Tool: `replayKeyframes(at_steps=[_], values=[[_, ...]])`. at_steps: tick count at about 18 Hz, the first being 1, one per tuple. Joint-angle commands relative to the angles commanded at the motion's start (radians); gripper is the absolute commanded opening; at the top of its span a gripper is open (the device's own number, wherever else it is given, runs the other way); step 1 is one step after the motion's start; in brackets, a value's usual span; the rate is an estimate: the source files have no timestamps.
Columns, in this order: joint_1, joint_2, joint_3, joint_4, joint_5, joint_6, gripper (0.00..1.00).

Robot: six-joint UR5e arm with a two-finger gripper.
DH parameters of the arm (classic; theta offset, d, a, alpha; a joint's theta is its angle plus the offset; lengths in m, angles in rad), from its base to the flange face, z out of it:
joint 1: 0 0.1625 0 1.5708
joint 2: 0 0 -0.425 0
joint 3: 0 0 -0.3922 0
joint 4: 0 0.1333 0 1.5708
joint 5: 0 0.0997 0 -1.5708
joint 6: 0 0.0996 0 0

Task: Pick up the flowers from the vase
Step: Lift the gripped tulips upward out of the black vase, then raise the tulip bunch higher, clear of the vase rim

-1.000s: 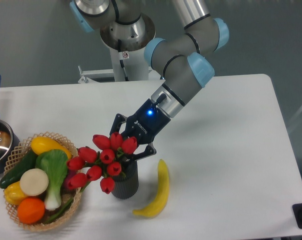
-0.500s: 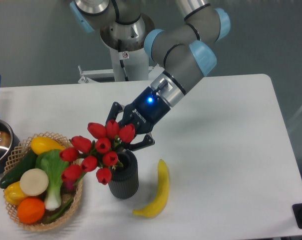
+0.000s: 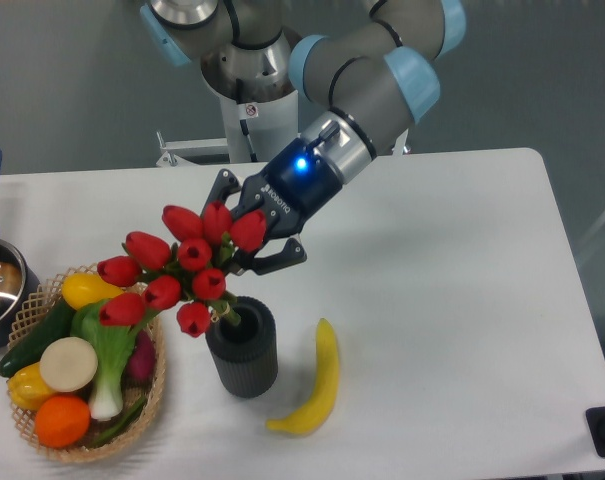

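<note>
Pinching the flowers, hand holds them tilted left, stems just above the vase mouth.

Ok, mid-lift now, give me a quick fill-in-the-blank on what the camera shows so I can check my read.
1. The gripper has its jaws shut on the ____.
2. The vase stands upright between the wicker basket and the yellow ____.
3. The flower buds are ____ in colour.
4. The orange lies in the ____.

Missing words: flowers; banana; red; basket.
</note>
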Motion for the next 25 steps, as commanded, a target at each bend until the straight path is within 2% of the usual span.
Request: replayKeyframes(at_steps=[11,15,20,25], values=[[0.015,-0.002,0.049,0.0,-0.118,-0.014,0.38],[0.055,-0.002,0.058,0.0,-0.199,-0.014,0.38],[0.069,-0.012,0.092,-0.002,-0.206,-0.012,0.38],[0.104,-0.02,0.091,-0.002,-0.206,-0.008,0.38]])
